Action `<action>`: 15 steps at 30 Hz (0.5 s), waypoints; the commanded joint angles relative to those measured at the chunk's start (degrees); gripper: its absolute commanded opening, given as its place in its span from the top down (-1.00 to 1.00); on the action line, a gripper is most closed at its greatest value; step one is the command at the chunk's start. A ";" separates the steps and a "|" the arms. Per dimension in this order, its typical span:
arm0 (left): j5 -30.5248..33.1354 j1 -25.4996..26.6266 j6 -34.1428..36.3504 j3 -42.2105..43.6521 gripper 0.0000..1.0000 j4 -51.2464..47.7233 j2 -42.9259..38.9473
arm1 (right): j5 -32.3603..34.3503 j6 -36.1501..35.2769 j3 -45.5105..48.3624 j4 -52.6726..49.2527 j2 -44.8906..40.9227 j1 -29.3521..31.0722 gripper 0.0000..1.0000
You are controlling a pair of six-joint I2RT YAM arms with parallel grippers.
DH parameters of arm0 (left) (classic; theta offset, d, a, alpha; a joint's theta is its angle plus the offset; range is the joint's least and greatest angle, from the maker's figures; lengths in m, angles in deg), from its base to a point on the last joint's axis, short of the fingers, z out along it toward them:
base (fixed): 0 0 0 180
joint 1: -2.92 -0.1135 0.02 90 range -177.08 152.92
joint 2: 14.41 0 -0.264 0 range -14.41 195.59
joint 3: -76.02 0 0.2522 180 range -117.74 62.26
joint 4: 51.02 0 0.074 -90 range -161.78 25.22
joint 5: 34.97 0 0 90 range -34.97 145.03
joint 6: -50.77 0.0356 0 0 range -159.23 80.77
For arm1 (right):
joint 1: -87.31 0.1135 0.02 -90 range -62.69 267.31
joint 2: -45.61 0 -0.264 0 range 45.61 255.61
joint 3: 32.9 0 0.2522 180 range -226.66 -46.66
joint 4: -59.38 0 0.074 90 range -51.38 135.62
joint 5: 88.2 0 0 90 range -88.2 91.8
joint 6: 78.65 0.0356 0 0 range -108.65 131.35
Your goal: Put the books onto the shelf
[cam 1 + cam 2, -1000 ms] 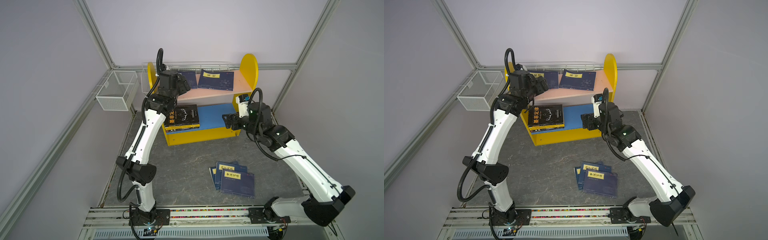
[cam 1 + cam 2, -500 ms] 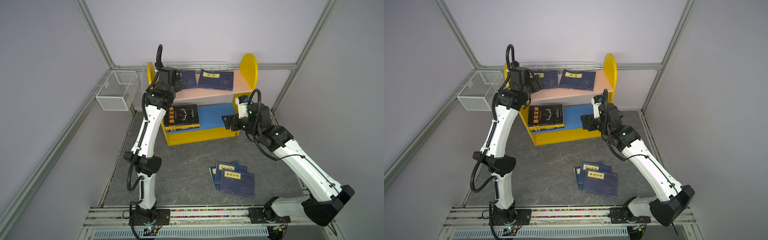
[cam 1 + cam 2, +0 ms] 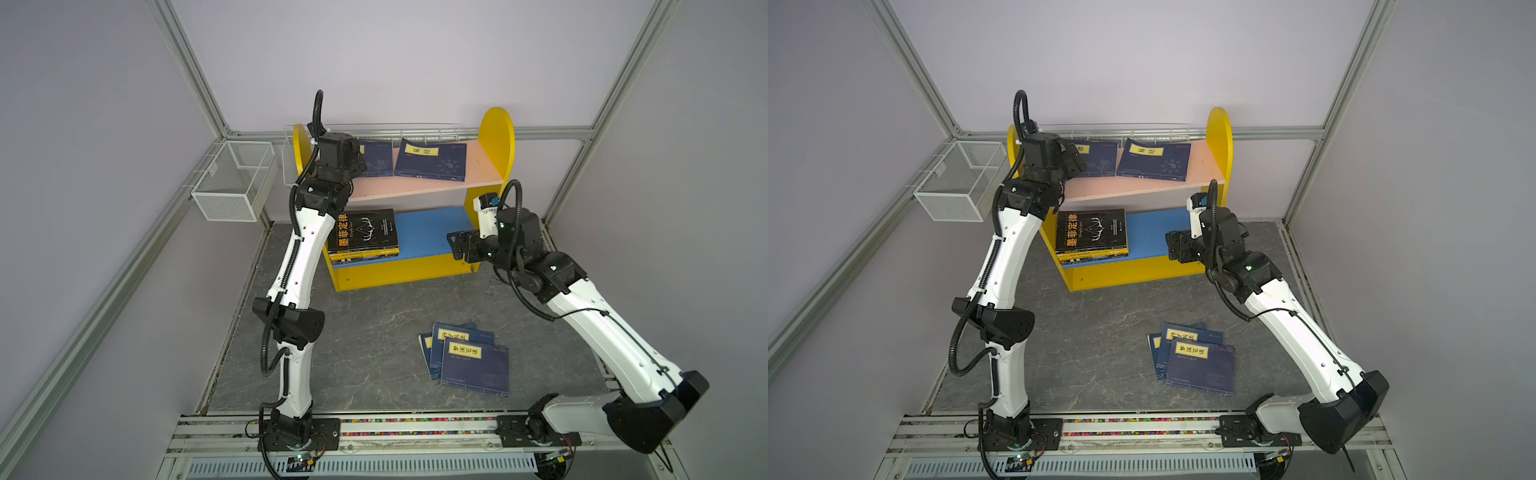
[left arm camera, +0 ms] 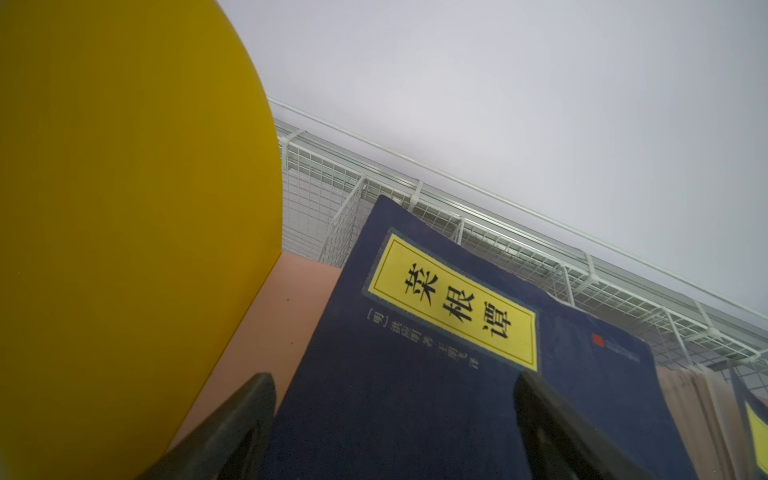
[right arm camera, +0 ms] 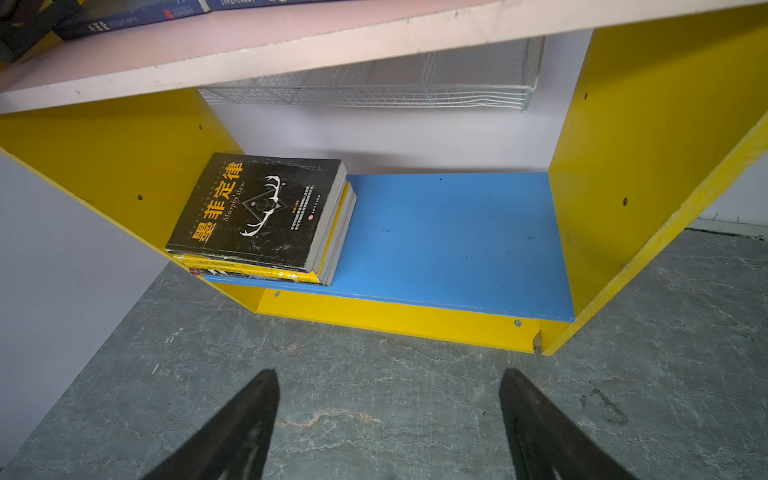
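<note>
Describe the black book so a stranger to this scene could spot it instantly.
Find the yellow-sided shelf against the back wall, then its blue lower board. The black book tops the stack at that board's left end. Only it has orange characters and a white antler drawing.

A black book (image 5: 257,208) tops a small stack (image 5: 332,253) on the shelf's (image 5: 648,145) blue board (image 5: 449,241).

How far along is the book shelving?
Done: a left navy book and a right navy book lie on the pink upper board; a black-topped stack sits on the blue lower board. In hand: nothing. The left gripper is open over the left navy book; the right gripper is open and empty, facing the lower board. Left: the pile of navy books on the grey tabletop.
</note>
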 commanded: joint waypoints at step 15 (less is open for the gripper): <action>-20.04 3.17 8.66 5.39 -0.42 -2.62 4.92 | -0.22 1.56 1.66 2.34 -1.35 -0.83 -0.72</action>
